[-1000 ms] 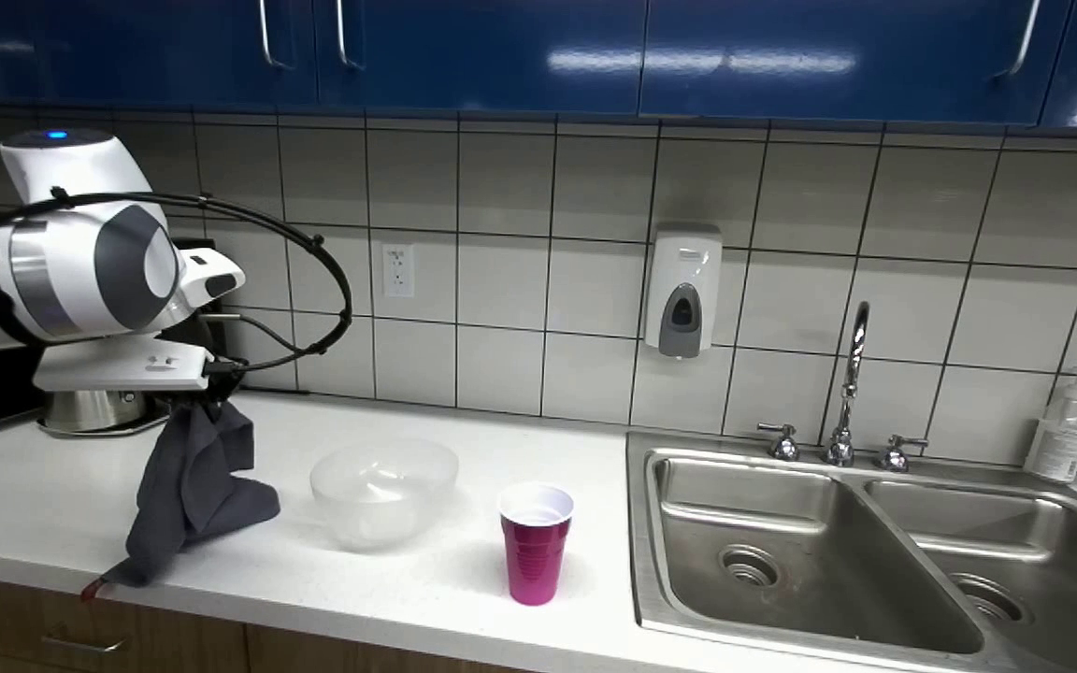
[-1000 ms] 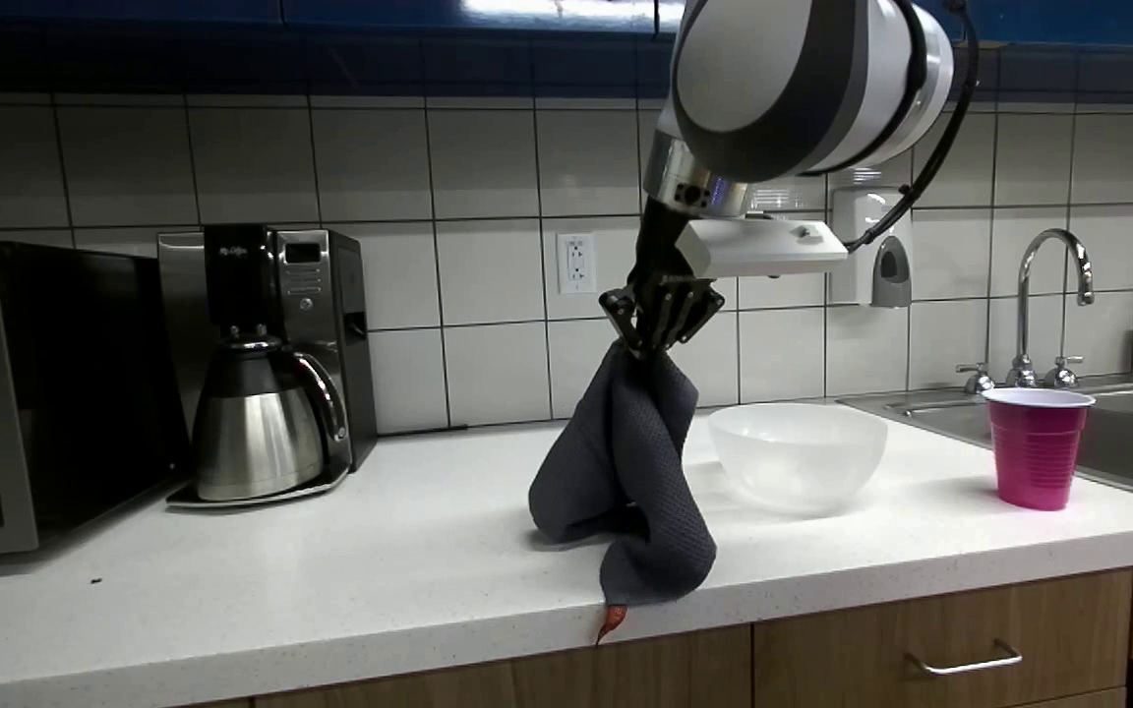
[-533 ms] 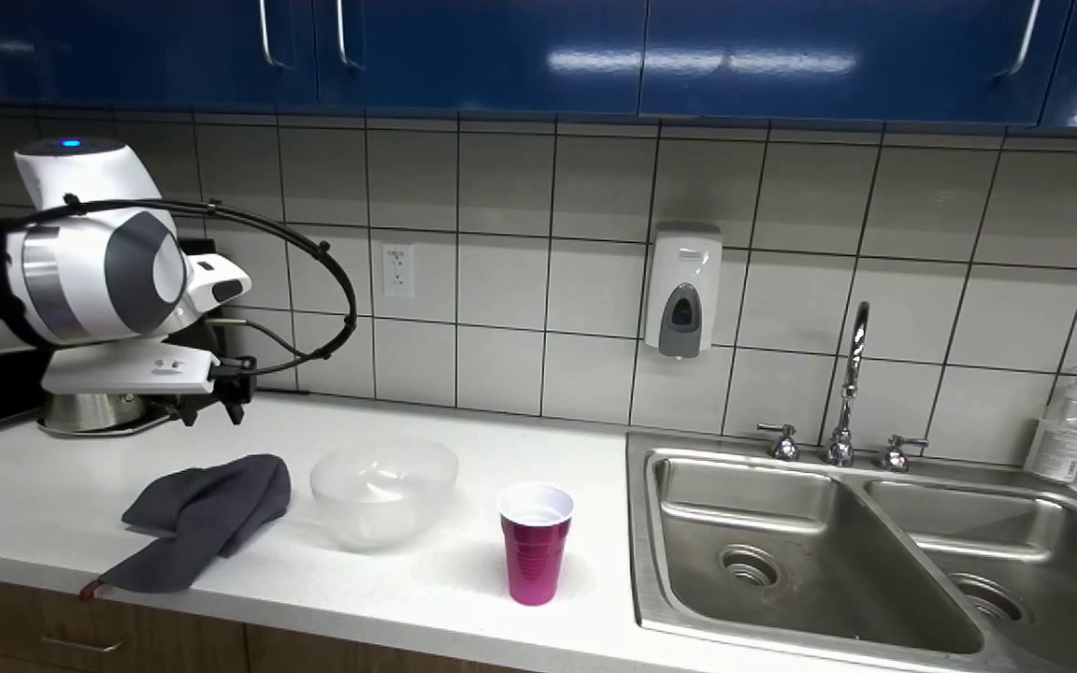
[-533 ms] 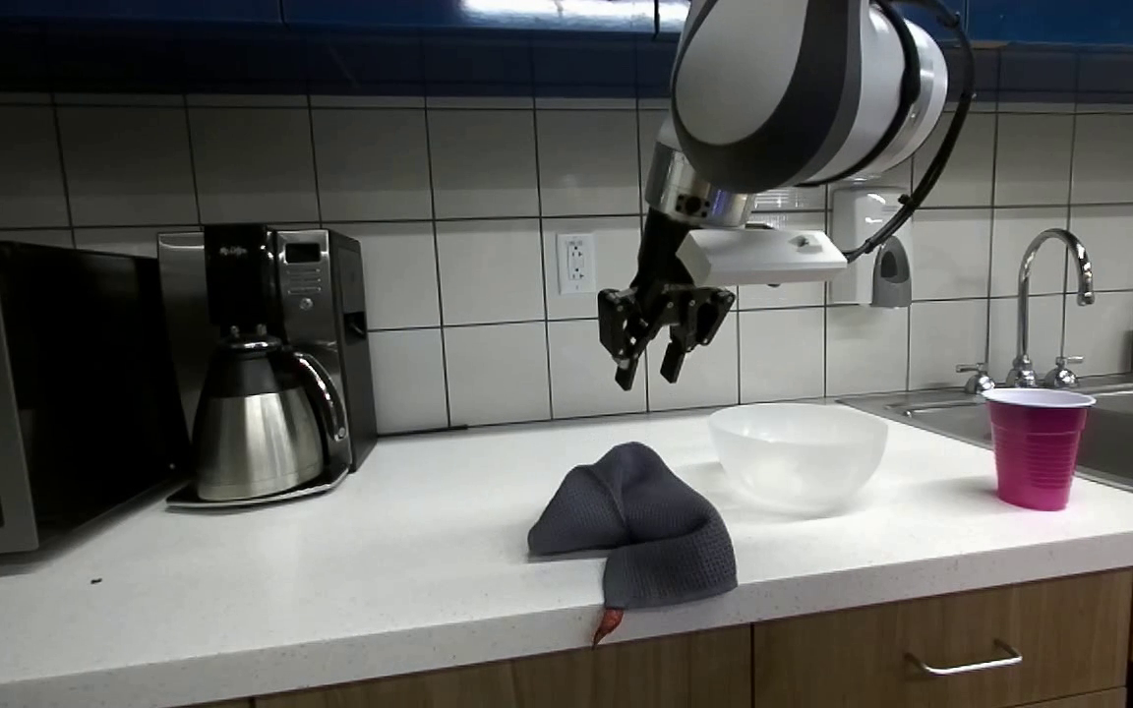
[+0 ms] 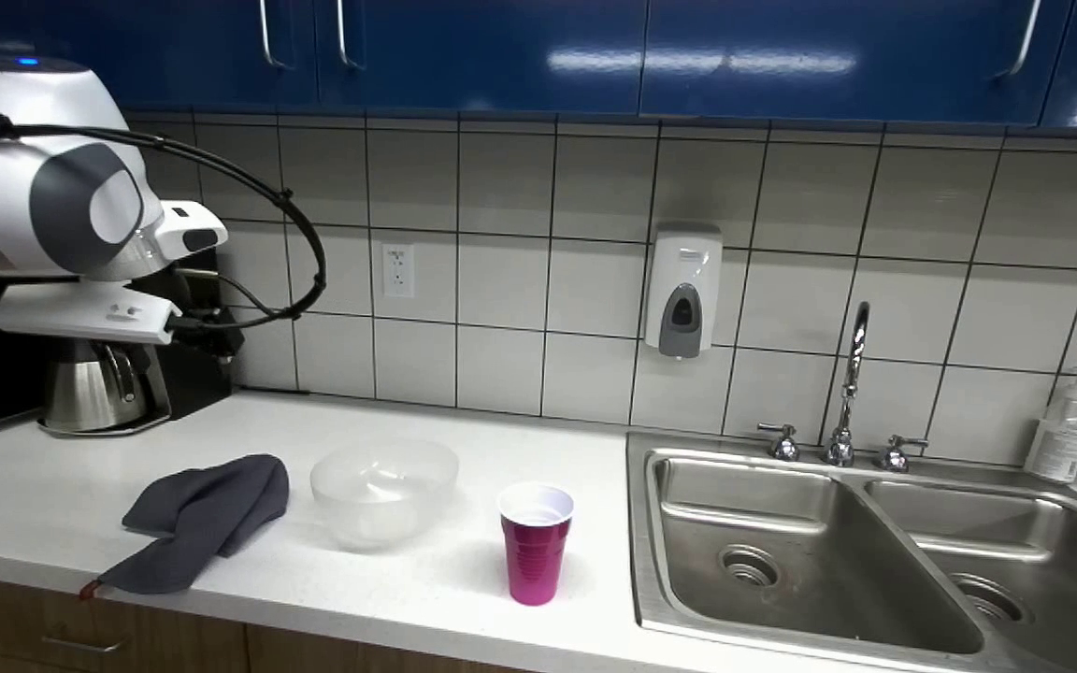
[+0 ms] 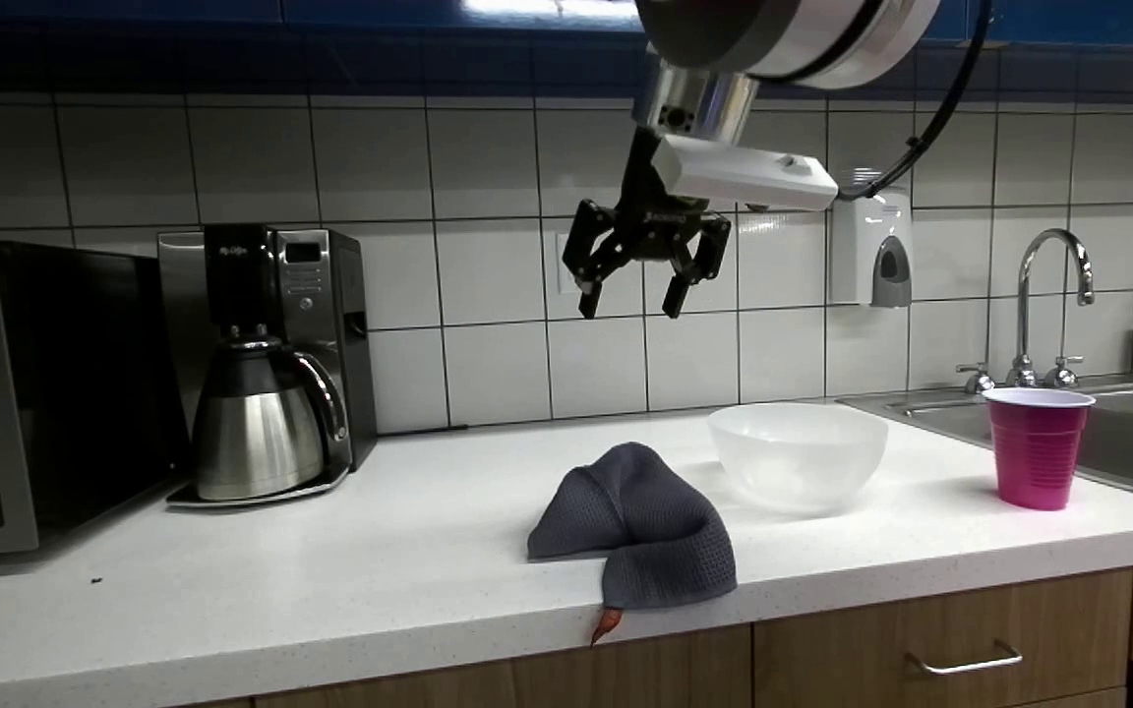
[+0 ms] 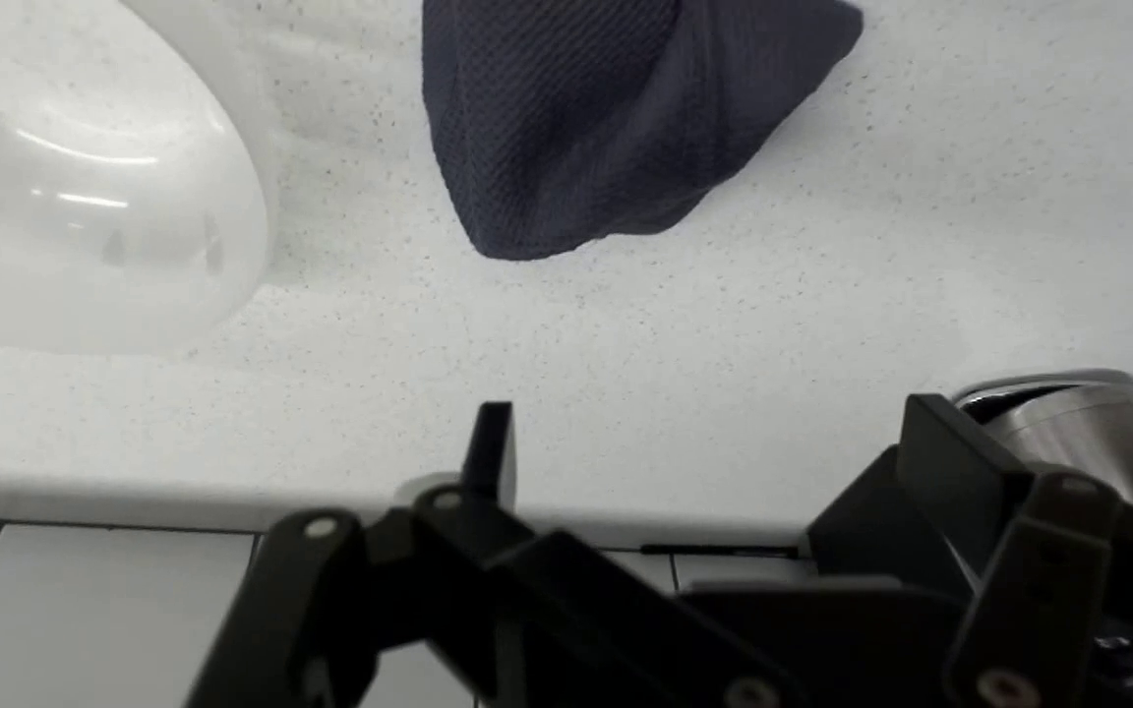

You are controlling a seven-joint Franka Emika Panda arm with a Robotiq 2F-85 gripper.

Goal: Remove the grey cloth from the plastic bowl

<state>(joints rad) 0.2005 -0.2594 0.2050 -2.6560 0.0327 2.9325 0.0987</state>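
The grey cloth (image 6: 660, 521) lies crumpled on the counter, its red-tipped corner hanging over the front edge. Beside it, apart, stands the translucent plastic bowl (image 6: 798, 457) with no cloth inside; both also show in an exterior view, the cloth (image 5: 211, 519) and the bowl (image 5: 384, 500). My gripper (image 6: 630, 307) hangs well above the cloth, pointing down, its fingers spread with nothing between them. In the wrist view the gripper (image 7: 709, 428) is wide apart over bare counter, while the cloth (image 7: 586, 128) and bowl (image 7: 114, 197) are partly cut off by the frame.
A magenta cup (image 5: 536, 547) stands between the bowl and the double sink (image 5: 641, 561). A coffee maker with a steel carafe (image 6: 262, 423) and a microwave (image 6: 75, 393) sit at the opposite end. Blue cabinets (image 5: 482, 56) run above the tiled wall.
The gripper has opened and let go of the cloth, which has slumped from hanging upright to a low heap on the counter. Since then the arm has risen away from it.
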